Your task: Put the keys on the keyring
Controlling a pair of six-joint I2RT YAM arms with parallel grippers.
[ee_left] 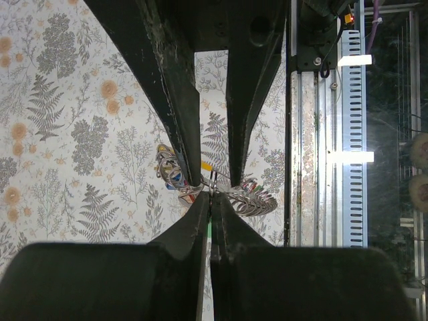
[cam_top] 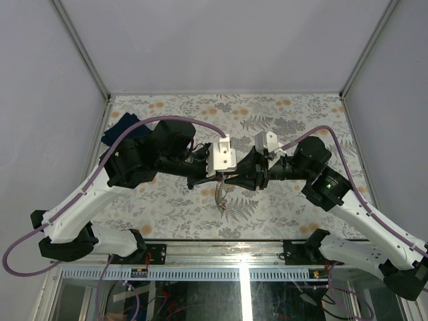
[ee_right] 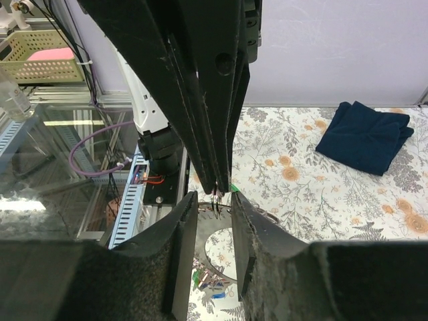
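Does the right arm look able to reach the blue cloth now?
Probably not: the cloth sits in the far left corner, and the left arm lies between it and the right arm.

The table (cam_top: 281, 114) is viewed from high above and behind by the fixed camera. The left hand (ee_left: 210, 204) is viewed closely from its wrist, facing down; the right hand (ee_right: 212, 198) likewise, facing leftward across the table. The hands' meeting spot is shared by all.

Soft, even overhead light leaves the floral tabletop (cam_top: 287, 207) bright with only faint shadows, while close to the wrist lenses the left fingers (ee_left: 93, 281) and right fingers (ee_right: 87, 281) blur into dark masses, and white glare burns on the slotted rail (ee_left: 352, 60).
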